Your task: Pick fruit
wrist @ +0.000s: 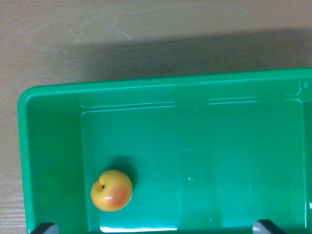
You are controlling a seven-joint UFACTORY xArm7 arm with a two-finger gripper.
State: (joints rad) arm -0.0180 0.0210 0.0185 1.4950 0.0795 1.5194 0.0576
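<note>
The gripper [155,228] shows only two dark fingertips at the bottom edge, spread wide apart with nothing between them. Toward the wrist view's left, a small yellow-orange fruit [111,190] rests on the floor of the green bin [48,146], near its left wall, on a wooden surface [146,29]. It looks light, smooth and easily bruised, so a gentle grasp across its round middle seems best.

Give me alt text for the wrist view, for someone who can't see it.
A yellow-orange fruit lies alone in a green tub on a wooden table, toward the view's lower left. Two dark pincer tips show at the bottom edge, well apart.
</note>
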